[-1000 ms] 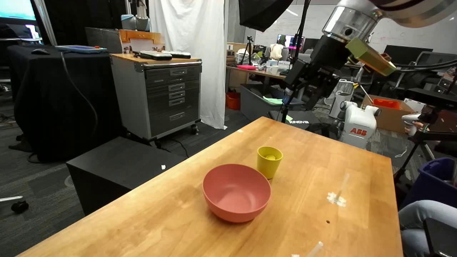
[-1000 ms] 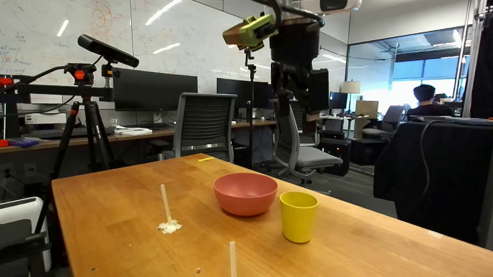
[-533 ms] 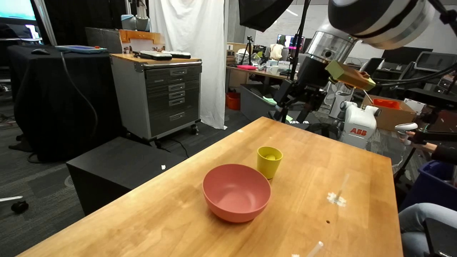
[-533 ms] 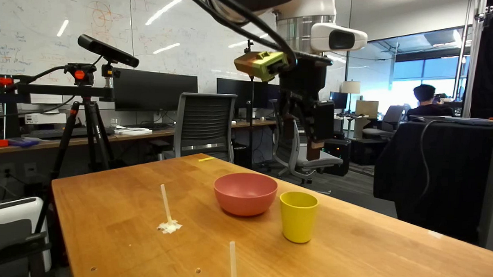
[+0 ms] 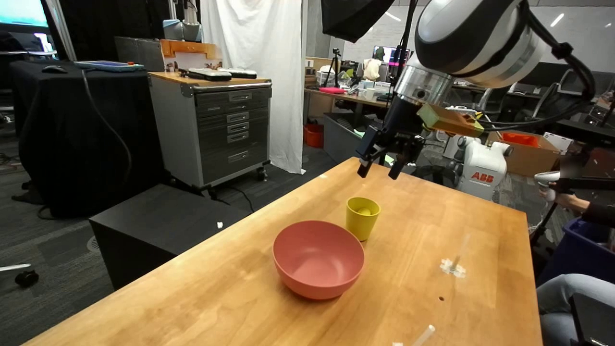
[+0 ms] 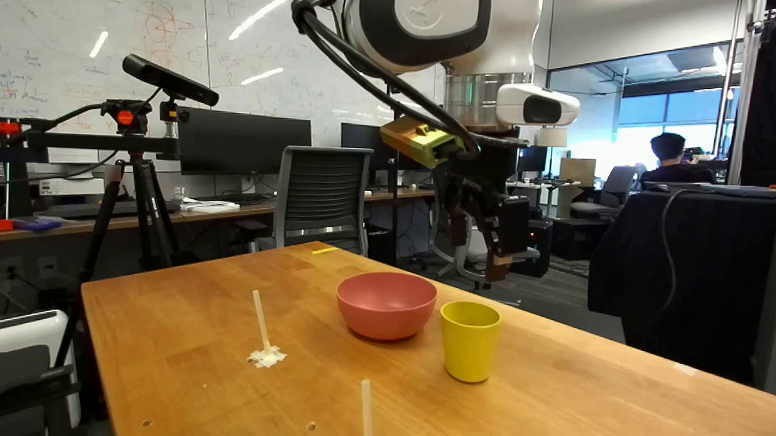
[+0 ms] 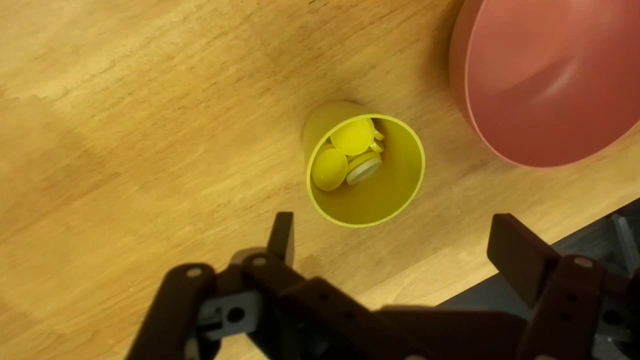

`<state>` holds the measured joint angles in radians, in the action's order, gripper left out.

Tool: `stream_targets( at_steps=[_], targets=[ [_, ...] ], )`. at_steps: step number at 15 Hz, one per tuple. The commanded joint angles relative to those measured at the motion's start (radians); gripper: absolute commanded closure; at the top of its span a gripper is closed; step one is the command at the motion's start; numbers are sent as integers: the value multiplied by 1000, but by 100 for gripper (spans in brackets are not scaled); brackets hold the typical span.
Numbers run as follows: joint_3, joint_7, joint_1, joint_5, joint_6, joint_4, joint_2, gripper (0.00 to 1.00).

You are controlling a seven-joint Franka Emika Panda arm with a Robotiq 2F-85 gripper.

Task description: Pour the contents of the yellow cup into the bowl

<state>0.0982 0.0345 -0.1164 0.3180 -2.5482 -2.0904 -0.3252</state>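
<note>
I count one yellow cup [image 6: 469, 347], one bowl [image 6: 386, 313], two pale sticks [image 6: 261, 320], one yellow strip [image 6: 325, 250]; small pieces [image 7: 353, 138]: I see at least three.

In an exterior view, glare washed out the lower part of the window [image 6: 643, 105], and white streaks shone on the whiteboard [image 6: 252, 52]. The wrist view ran warm and yellowish, with a glossy highlight inside the bowl [image 7: 545, 85], soft shadow on the table [image 7: 150, 125] beside it, the gripper [image 7: 393, 216] dark and slightly blurred.
</note>
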Motion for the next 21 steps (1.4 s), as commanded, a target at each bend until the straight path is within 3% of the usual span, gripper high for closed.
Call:
stream_targets(
  at_steps=[1, 12, 21],
  targets=[
    [-16, -7, -24, -10, -10, 61, -48, 0],
    [-23, -16, -22, -52, -43, 137, -179, 0],
    [-28, -3, -35, -65, -62, 120, -207, 0]
  ],
)
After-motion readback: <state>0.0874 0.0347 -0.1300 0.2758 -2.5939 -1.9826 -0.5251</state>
